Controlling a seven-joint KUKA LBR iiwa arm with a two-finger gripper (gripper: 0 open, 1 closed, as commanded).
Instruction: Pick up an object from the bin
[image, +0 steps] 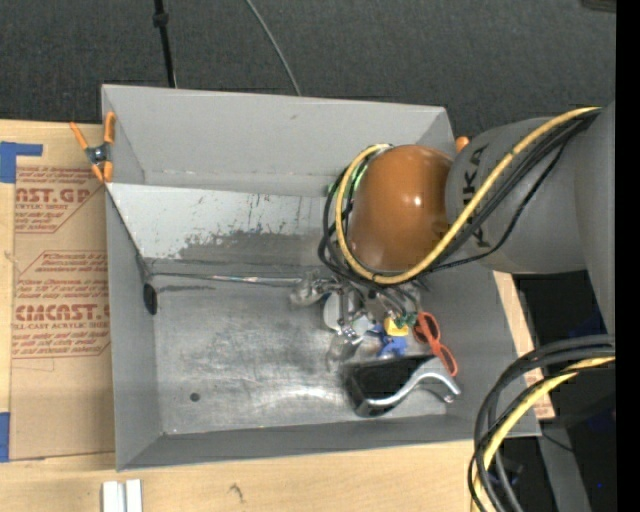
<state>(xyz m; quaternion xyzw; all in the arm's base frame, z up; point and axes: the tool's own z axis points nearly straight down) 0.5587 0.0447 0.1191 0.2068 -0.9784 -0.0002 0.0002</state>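
just below the gripper (347, 325) lies a black-and-silver tool (385, 385), a red looped handle (436, 345) close beside it; the gripper's spread, can't tell; crowded like this, a grab could snag both or slip off

Grey arm (560, 210), black lettering — glossy orange wrist dome (400, 205) ringed by yellow and black cables (342, 215).

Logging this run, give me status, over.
Gripper low in grey metal bin, right side. Black-and-silver curved tool next to it. Small blue, yellow and red-orange pieces crowd beside.
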